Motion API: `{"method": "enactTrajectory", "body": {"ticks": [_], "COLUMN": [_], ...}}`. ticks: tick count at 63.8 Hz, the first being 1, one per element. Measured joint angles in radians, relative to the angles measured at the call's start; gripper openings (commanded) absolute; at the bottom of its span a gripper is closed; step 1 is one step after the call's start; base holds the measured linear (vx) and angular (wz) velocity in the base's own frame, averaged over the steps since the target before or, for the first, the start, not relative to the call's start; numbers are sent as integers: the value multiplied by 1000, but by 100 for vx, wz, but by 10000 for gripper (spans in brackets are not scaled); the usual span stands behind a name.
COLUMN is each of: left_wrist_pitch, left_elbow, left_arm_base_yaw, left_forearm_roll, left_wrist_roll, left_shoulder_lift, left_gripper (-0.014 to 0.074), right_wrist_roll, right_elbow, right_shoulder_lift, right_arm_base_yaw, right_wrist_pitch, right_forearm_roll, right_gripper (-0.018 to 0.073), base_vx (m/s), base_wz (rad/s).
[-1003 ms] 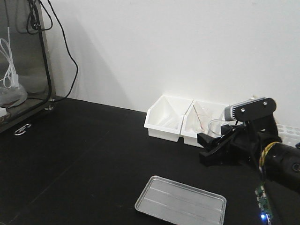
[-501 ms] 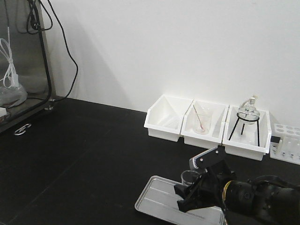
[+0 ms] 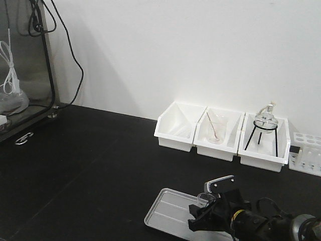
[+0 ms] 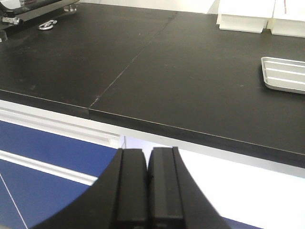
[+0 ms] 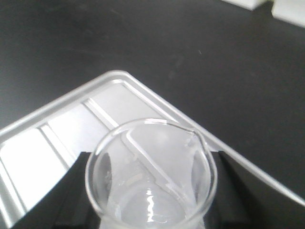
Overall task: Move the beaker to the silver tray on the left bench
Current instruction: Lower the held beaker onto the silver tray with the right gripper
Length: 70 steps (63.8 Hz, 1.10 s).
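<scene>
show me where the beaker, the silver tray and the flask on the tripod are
beaker (image 5: 151, 174): right wrist view, its open mouth.
silver tray (image 3: 165, 208): front view, its bare left floor.
flask on the tripod (image 3: 265, 119): front view, its round bulb.

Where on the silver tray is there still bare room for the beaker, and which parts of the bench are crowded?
The silver tray is bare on its left half; the right gripper holding the beaker covers its right. The white bins crowd the wall.

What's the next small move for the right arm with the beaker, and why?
Probably lower a little further, then open: the right gripper holds the beaker upright over the silver tray, but whether its base touches the tray can't be seen.
</scene>
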State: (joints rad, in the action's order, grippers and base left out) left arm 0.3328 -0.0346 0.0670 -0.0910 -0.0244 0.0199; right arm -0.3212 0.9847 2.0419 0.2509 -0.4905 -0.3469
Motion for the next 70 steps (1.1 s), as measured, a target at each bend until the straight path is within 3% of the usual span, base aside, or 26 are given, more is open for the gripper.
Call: {"method": "enactTrajectory", "body": {"ticks": [22,36,46,61,70], "left_wrist_pitch": [0,0,0,0,0], "left_elbow": [0,0,0,0,0], "left_arm_base_yaw": [0,0,0,0,0], "left_forearm_roll": [0,0,0,0,0], "left_wrist_roll": [0,0,0,0,0], "left_shoulder_lift": [0,0,0,0,0], "left_gripper": [1,1,1,1,1], "right_wrist_roll": [5,5,5,5,5], "right_elbow": [0,1,1,1,1], "right_shoulder_lift": [6,6,6,6,6], "right_arm_base_yaw": [0,0,0,0,0], "right_wrist_pitch": [72,103,104,104,110], "right_forearm_roll": [19,23,38,40,40], "right_gripper": [1,62,183,461,560], "base_vx": [0,0,0,0,0], "base_wz": [0,0,0,0,0]}}
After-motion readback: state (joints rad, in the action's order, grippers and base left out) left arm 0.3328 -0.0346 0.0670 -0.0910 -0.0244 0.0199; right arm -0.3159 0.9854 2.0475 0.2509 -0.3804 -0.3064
